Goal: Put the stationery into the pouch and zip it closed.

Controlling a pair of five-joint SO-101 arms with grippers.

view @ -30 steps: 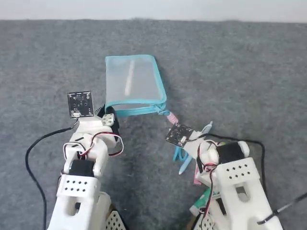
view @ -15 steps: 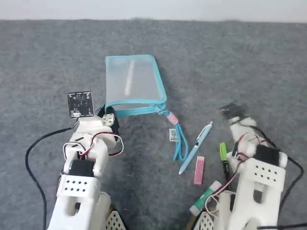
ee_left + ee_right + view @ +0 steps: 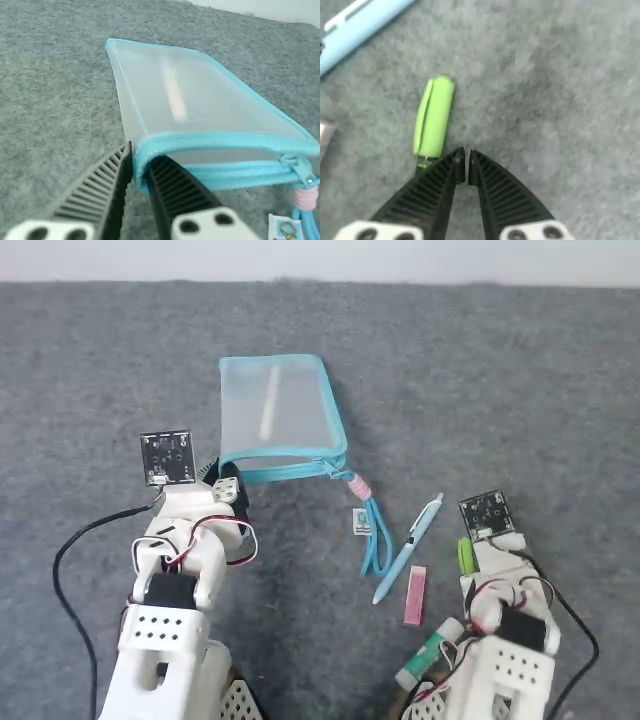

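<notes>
My right claw [image 3: 466, 162] sits just beside the green marker [image 3: 434, 116]
That claw is pressed together and empty, with the marker's long axis nearly in line with it. My left claw [image 3: 139, 165] pinches the pouch [image 3: 200, 105] rim, well apart from the marker.

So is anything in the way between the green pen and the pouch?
Yes. The blue pen and the blue strap lie flat between the green pen and the zipper edge of the pouch. Both are low, so lifting the green pen over them should probably work.
</notes>
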